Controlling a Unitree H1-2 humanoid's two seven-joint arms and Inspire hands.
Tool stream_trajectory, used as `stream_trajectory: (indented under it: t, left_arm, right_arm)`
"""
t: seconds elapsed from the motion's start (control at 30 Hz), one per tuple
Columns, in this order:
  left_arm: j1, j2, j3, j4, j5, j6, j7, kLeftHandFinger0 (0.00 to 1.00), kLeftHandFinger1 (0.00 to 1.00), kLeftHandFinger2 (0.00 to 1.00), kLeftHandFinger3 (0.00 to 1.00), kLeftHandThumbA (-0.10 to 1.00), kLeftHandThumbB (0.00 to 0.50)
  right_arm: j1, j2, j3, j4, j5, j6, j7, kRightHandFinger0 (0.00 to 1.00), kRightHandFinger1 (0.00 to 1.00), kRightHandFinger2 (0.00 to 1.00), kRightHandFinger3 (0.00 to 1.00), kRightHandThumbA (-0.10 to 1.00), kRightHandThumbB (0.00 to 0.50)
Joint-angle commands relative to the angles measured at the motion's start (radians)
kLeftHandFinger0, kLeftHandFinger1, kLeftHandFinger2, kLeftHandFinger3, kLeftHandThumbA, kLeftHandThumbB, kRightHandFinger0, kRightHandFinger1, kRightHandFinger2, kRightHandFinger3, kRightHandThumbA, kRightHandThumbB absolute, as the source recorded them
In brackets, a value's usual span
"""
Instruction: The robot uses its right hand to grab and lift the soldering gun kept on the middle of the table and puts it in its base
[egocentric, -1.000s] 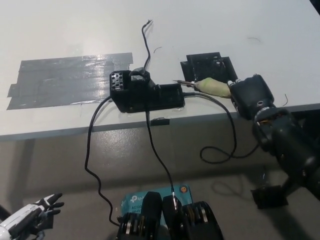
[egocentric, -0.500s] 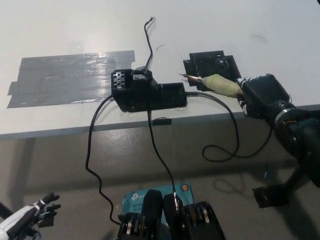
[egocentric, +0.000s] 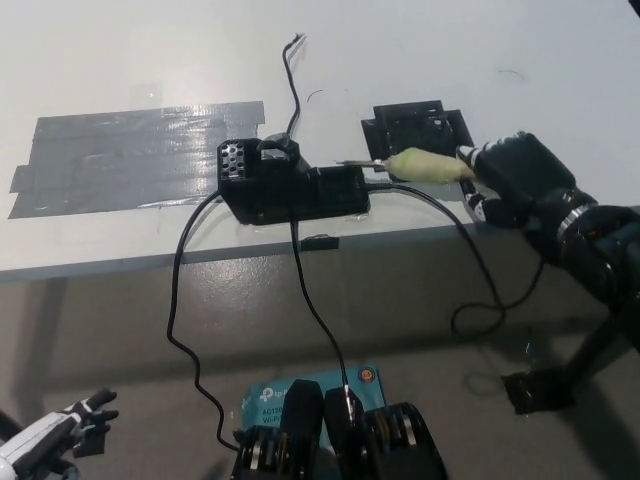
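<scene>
The black right robot hand (egocentric: 515, 178) is closed around the rear of the soldering gun with a pale yellow-green grip and a thin metal tip (egocentric: 420, 166), holding it nearly level just above the white counter (egocentric: 150, 60) near the counter's front edge, right of the middle. The tip points toward the counter's left end and ends right at the right end of the black box-shaped soldering base (egocentric: 290, 185), at or just above its top edge; whether it touches cannot be told. A thin black cable (egocentric: 478, 300) runs from the gun over the front edge and hangs in a loop below the counter.

The white left robot hand (egocentric: 55, 435) rests low, well below the front edge at the left, fingers apart and holding nothing.

The base sits at the middle of the front edge, with a perforated block at its left end; two black cords (egocentric: 180, 320) drop from it over the edge. Just behind the gun lies a flat black square pad (egocentric: 415, 122). A wide patch of grey tape (egocentric: 130, 155) covers the left part of the counter, and a thin black wire (egocentric: 292, 80) runs from the base toward the far edge.
</scene>
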Motion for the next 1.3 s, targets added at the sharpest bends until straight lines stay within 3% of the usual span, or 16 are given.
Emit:
stream_trajectory:
  t: [0.0,0.03,0.1,0.23,0.3,0.37,0.47,0.57,0.7,0.77,0.87,1.0,1.07,1.17,1.2,1.27]
  left_arm:
    - [-0.005,0.026,-0.003,-0.022,0.014,-0.013,-0.007,1.0,1.0,1.0,1.0,0.93,0.187]
    - [-0.004,0.028,-0.005,-0.021,0.016,-0.017,-0.009,1.0,1.0,1.0,1.0,0.95,0.201]
    - [0.001,0.027,-0.007,-0.015,0.02,-0.03,-0.008,1.0,1.0,1.0,1.0,0.97,0.225]
    - [0.001,0.032,-0.01,-0.026,0.024,-0.017,-0.012,1.0,1.0,1.0,1.0,0.97,0.211]
    - [0.001,0.023,-0.015,-0.02,0.023,-0.024,-0.011,1.0,1.0,1.0,1.0,0.97,0.2]
    - [0.004,0.021,-0.016,-0.027,0.024,-0.012,-0.006,1.0,1.0,1.0,1.0,0.95,0.188]
    - [-0.002,0.019,-0.024,-0.02,0.031,-0.02,-0.005,1.0,1.0,1.0,1.0,0.95,0.198]
    - [-0.007,0.017,-0.027,-0.018,0.028,-0.017,-0.007,1.0,1.0,1.0,1.0,0.95,0.21]
    - [-0.01,0.016,-0.027,-0.017,0.028,0.0,-0.006,1.0,1.0,1.0,1.0,0.93,0.197]
    - [-0.014,0.019,-0.032,-0.016,0.027,-0.002,-0.014,1.0,1.0,1.0,1.0,0.93,0.178]
    - [-0.018,0.021,-0.036,-0.02,0.038,-0.001,-0.009,1.0,1.0,1.0,1.0,0.93,0.182]
    - [-0.029,0.022,-0.041,-0.019,0.04,0.01,-0.012,1.0,1.0,1.0,1.0,0.95,0.208]
    - [-0.028,0.026,-0.05,-0.018,0.054,-0.006,-0.012,1.0,1.0,1.0,1.0,0.98,0.197]
    - [-0.029,0.029,-0.057,-0.018,0.057,-0.002,-0.016,1.0,1.0,1.0,1.0,1.0,0.239]
    - [-0.026,0.029,-0.059,-0.016,0.058,-0.007,-0.016,1.0,1.0,1.0,1.0,1.0,0.251]
    - [-0.026,0.03,-0.058,-0.019,0.058,0.0,-0.012,1.0,1.0,1.0,1.0,0.99,0.22]
  right_arm:
    - [-0.104,-0.029,-0.017,-0.04,-0.027,-0.052,-0.074,0.0,0.03,0.03,0.09,-0.1,0.002]
    - [-0.107,-0.026,-0.019,-0.042,-0.025,-0.05,-0.07,0.0,0.06,0.07,0.04,-0.1,0.0]
    - [-0.122,-0.016,-0.029,-0.059,-0.007,-0.037,-0.029,0.0,0.14,0.34,0.07,-0.1,0.0]
    - [-0.161,0.01,-0.038,-0.042,0.0,-0.037,-0.042,0.0,0.07,0.46,0.02,-0.1,0.004]
    - [-0.167,0.007,-0.041,-0.053,0.001,-0.041,-0.031,0.0,0.15,0.58,0.2,-0.1,0.0]
    - [-0.164,0.01,-0.055,-0.079,0.026,-0.036,-0.005,0.0,0.15,0.56,0.38,-0.1,0.0]
    - [-0.166,0.014,-0.065,-0.1,0.031,-0.06,-0.025,0.0,0.04,0.48,0.41,-0.1,0.028]
    - [-0.17,0.018,-0.069,-0.113,0.037,-0.067,-0.011,0.0,0.1,0.54,0.47,-0.1,0.001]
    - [-0.176,0.014,-0.059,-0.107,0.034,-0.107,0.0,0.0,0.14,0.52,0.41,-0.1,0.011]
    - [-0.179,0.005,-0.045,-0.104,0.009,-0.125,-0.011,0.0,0.2,0.58,0.42,-0.1,0.043]
    - [-0.189,-0.017,-0.022,-0.101,-0.017,-0.164,-0.004,0.0,0.25,0.61,0.47,-0.1,0.016]
    - [-0.191,-0.042,-0.007,-0.096,-0.044,-0.194,-0.03,0.0,0.14,0.43,0.4,-0.1,0.074]
    - [-0.192,-0.059,0.004,-0.081,-0.062,-0.211,-0.043,0.0,0.12,0.46,0.39,-0.1,0.06]
    - [-0.193,-0.082,0.018,-0.089,-0.076,-0.221,-0.032,0.0,0.13,0.54,0.41,-0.1,0.1]
    - [-0.192,-0.101,0.035,-0.1,-0.073,-0.221,-0.036,0.0,0.13,0.41,0.32,-0.1,0.111]
    - [-0.198,-0.119,0.06,-0.098,-0.054,-0.221,-0.064,0.0,0.15,0.38,0.25,-0.1,0.077]
